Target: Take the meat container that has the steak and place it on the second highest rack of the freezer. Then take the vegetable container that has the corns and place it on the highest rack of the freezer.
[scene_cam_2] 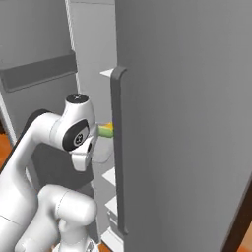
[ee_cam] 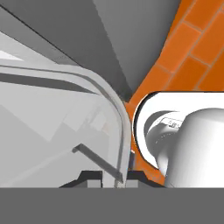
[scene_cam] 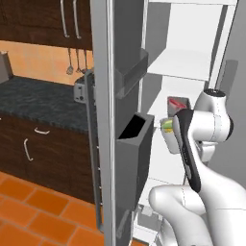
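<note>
The freezer stands open, with white shelves inside. My gripper is shut on the curved rim of the vegetable container, a pale grey tray that I hold in front of the freezer at mid height. The yellow and green corns show at its end, and again beside the door handle. Just behind it the meat container, with the red steak in it, rests on a shelf below a wide white shelf. My forearm hides the rest of both trays.
The open freezer door with its grey bins stands close on my left. The other door, shut, with its long handle, is close on my right. A dark counter lies left, above an orange tiled floor.
</note>
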